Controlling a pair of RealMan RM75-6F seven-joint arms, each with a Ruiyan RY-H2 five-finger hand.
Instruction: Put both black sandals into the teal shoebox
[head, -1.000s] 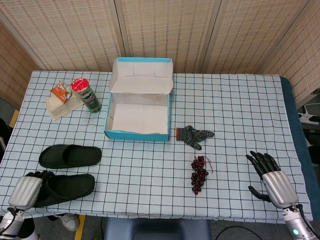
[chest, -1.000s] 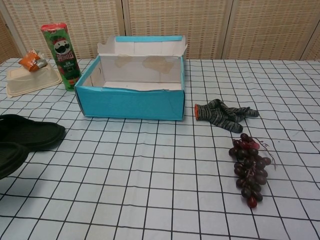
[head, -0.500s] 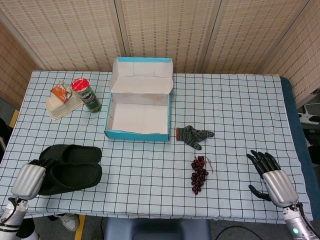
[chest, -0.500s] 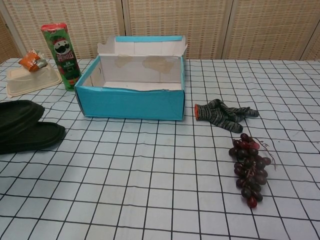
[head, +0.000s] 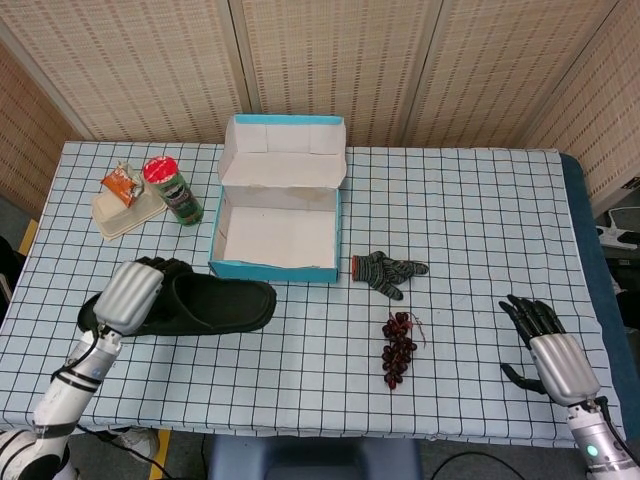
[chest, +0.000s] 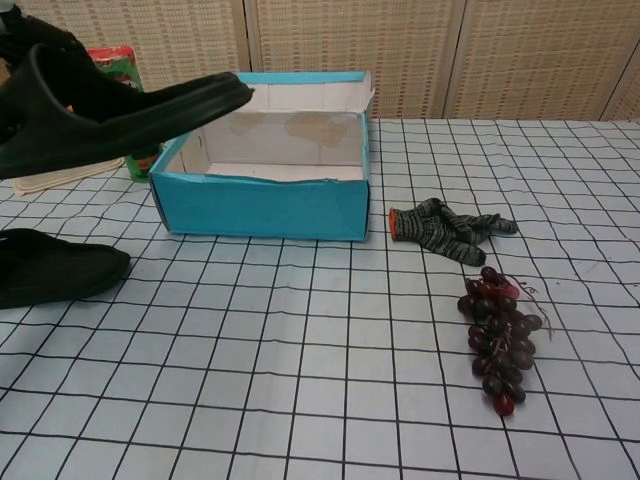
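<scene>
Lifted off the table since half a second ago, one black sandal (head: 215, 305) now hangs in the air in the left hand (head: 130, 296), which grips its strap end, the heel reaching rightward from the hand toward the teal shoebox (head: 275, 270). Directly beneath that hand, the other sandal (chest: 55, 268) lies flat on the checked table (head: 470, 210). Well off to the right, the right hand (head: 552, 350) hovers with its fingers spread, holding nothing.
</scene>
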